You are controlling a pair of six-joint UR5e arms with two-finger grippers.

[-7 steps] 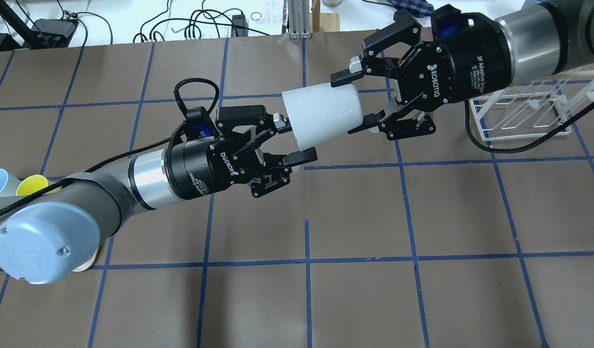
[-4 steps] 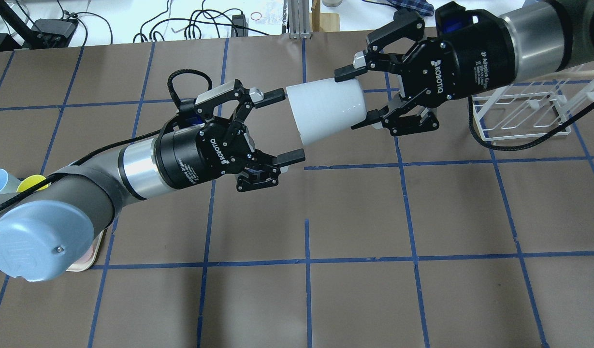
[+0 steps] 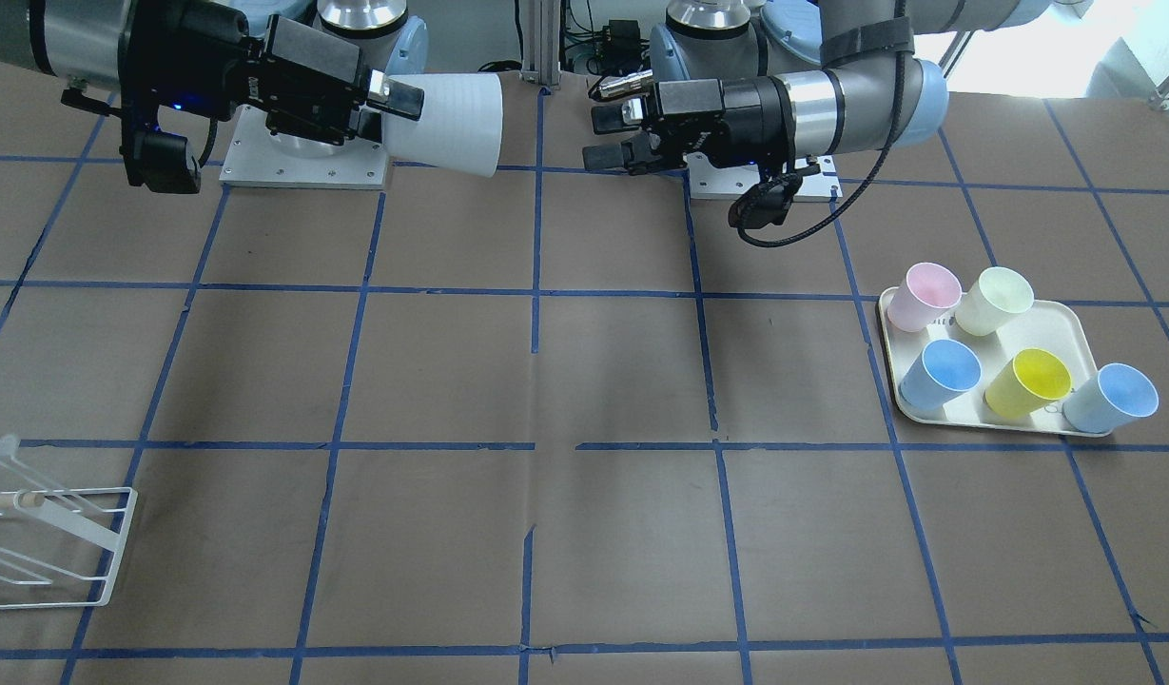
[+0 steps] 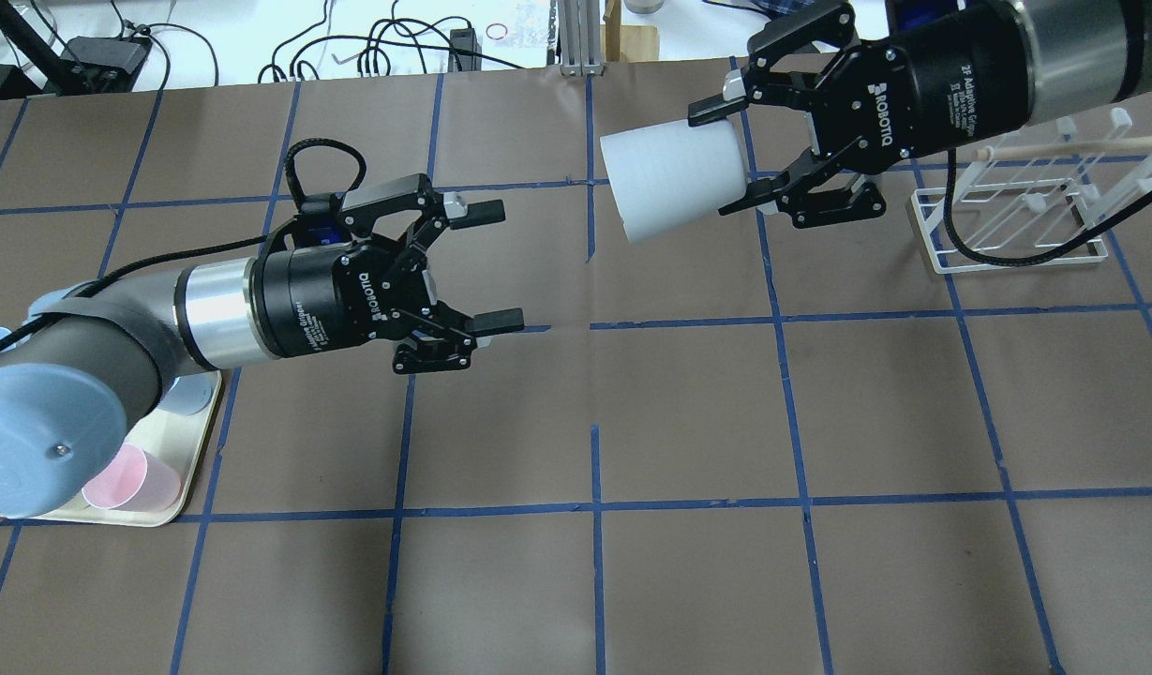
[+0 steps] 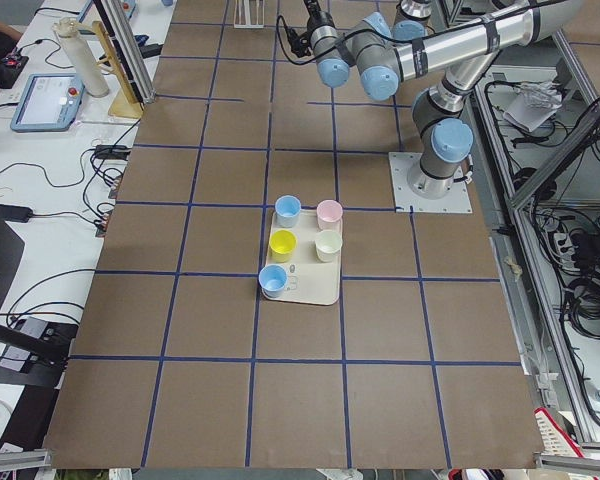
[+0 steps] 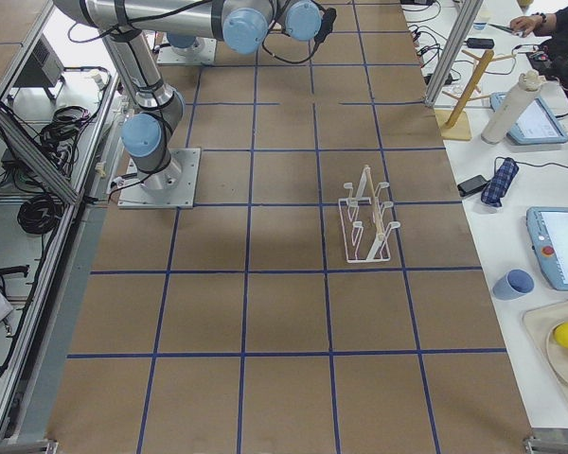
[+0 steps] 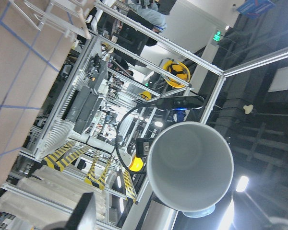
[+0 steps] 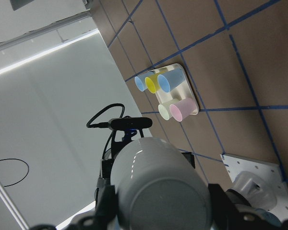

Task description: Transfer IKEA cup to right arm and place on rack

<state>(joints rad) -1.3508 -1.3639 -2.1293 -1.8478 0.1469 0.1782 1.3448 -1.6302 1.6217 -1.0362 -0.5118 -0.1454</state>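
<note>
white plastic first: the ikea cup (image 4: 674, 178) is up in the air, lying on its side. the right gripper (image 4: 723, 159) has its fingers clamped across the base end, with the mouth pointing over at the left arm. the left gripper (image 4: 496, 267) is spread wide with nothing in it and sits well apart from the cup, so as far as i can judge the hand-over half is done.

what's left for you is the whole placing part. the rack (image 4: 1016, 202) stands on the table near the right gripper, with no cup on it in any view, and the cup hangs beside it rather than over the prongs. you'll probably need to swing it round and tip the mouth down so it slides onto a prong. the grip is only on the narrow end, so i'd go gently. the coloured cups sit on the cream tray (image 3: 1064, 328) over by the left arm, not involved.
</note>
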